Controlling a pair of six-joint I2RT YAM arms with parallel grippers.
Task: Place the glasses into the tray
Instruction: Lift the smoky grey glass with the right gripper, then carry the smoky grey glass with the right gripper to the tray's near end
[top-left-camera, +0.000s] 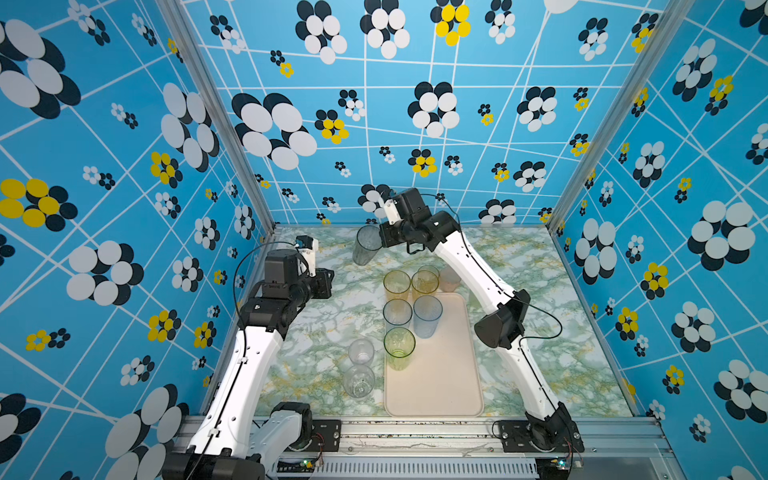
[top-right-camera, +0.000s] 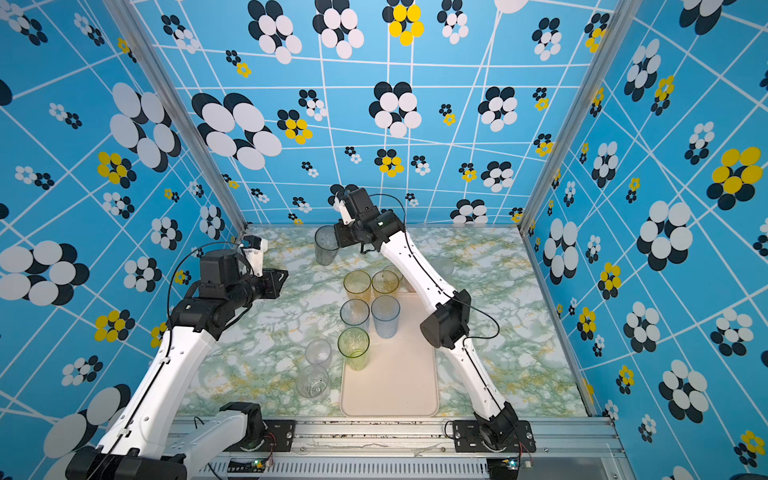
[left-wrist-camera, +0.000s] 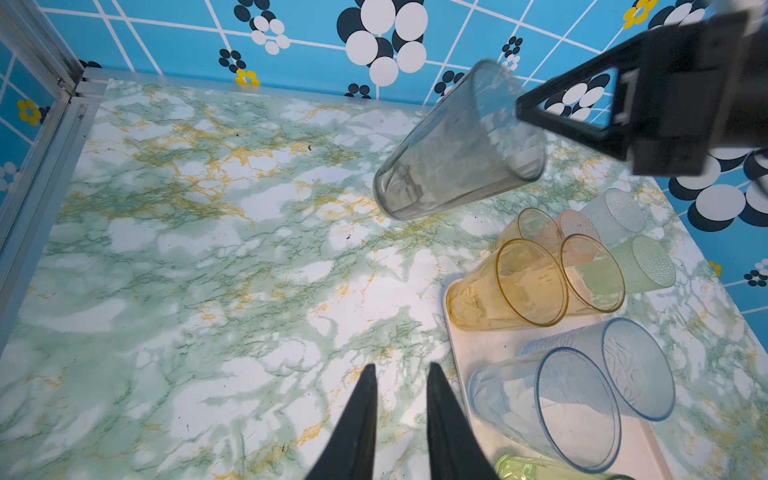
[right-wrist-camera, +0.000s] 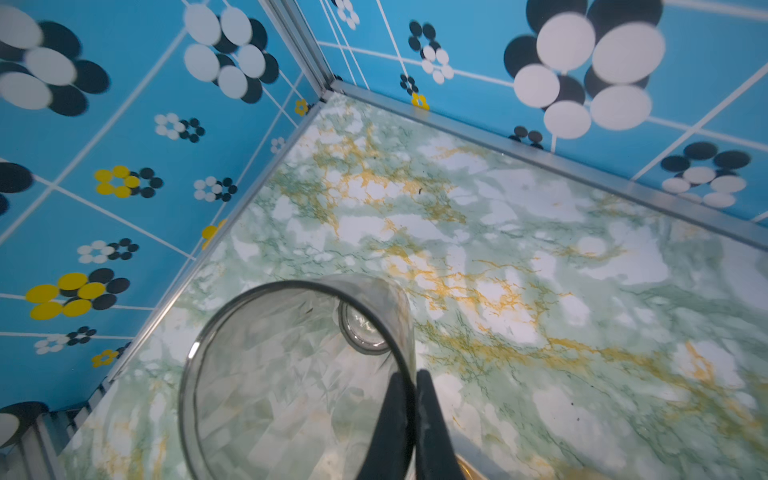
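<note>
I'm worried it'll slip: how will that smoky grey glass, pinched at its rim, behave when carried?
Probably stiff: the grey tumbler shows a round rim where the right gripper pinches its wall. Its glossy wall looks slippery, so it may swing or slide in that one-sided grip. Tall with a narrower base, it could tip when set down.

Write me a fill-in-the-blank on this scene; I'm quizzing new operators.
The right gripper pinches the smoky grey tumbler by its ____. The left gripper holds ____. Both clear glasses stand on the ____, outside the tray.
Missing: rim; nothing; table.
</note>
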